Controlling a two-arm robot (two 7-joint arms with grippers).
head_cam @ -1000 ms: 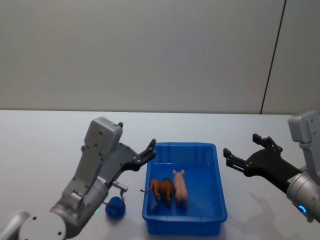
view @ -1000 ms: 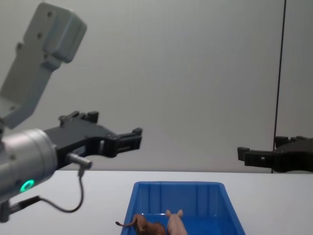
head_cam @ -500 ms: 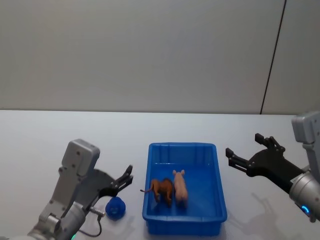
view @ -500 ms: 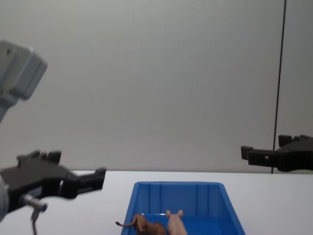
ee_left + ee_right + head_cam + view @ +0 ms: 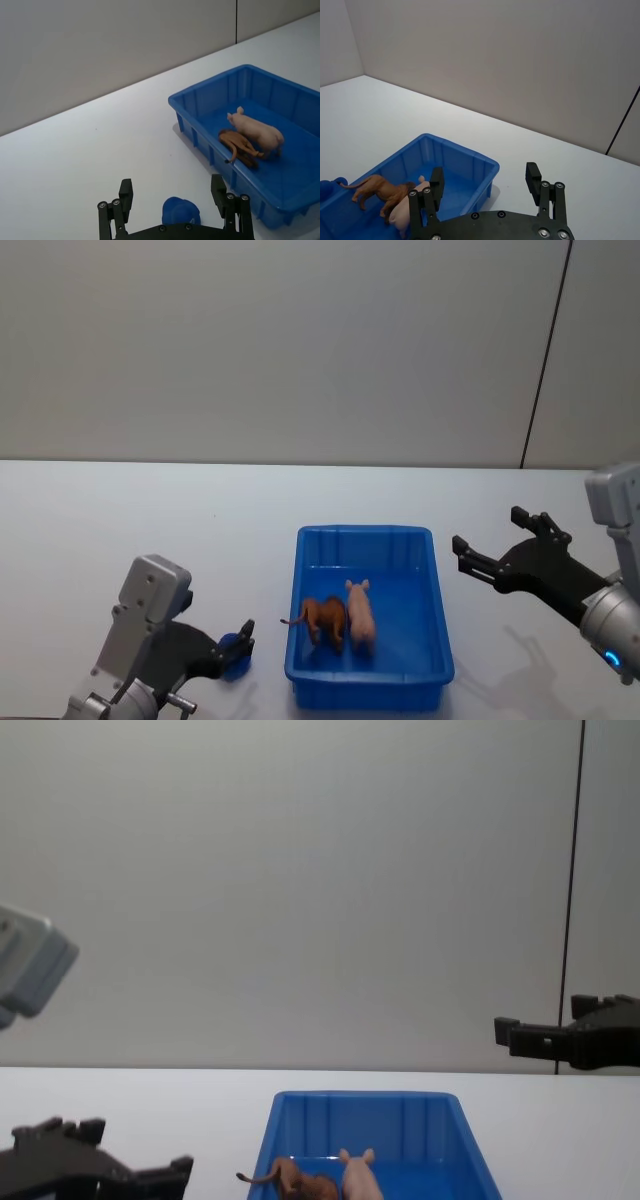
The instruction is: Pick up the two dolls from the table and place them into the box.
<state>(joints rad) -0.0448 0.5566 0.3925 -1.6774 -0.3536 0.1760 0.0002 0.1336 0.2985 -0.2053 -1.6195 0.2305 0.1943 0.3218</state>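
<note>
White tabletop (image 5: 120,510) runs plain and bare from the near edge back to a flat grey wall (image 5: 280,340), which has one thin dark seam (image 5: 545,350) running down it to the right of the bin. Nearest on the left, the left gripper (image 5: 175,202) sits low over the table just left of the bin's near left corner, its two black fingers (image 5: 125,192) spread apart and holding nothing; a small blue cap-like object (image 5: 181,214) lies on the table between them, and whether they touch it cannot be told. The blue plastic bin (image 5: 440,640) stands on the table with its long side running away from the robot, thick-rimmed with sloping walls. Both toys are inside it, about midway along its floor, side by side and touching or nearly so. The brown doll (image 5: 322,618) lies against the bin's left wall, its thin curved tail pointing left toward that wall and its body angled across the bin. The pink doll (image 5: 360,612) stands just right of it, its long axis lined up with the bin's length and its small ears toward the bin's far end. To the right of the bin, level with its middle and well clear of its rim, the right gripper (image 5: 500,550) hangs above the table with its fingers (image 5: 532,180) released and empty, aimed toward the bin.
</note>
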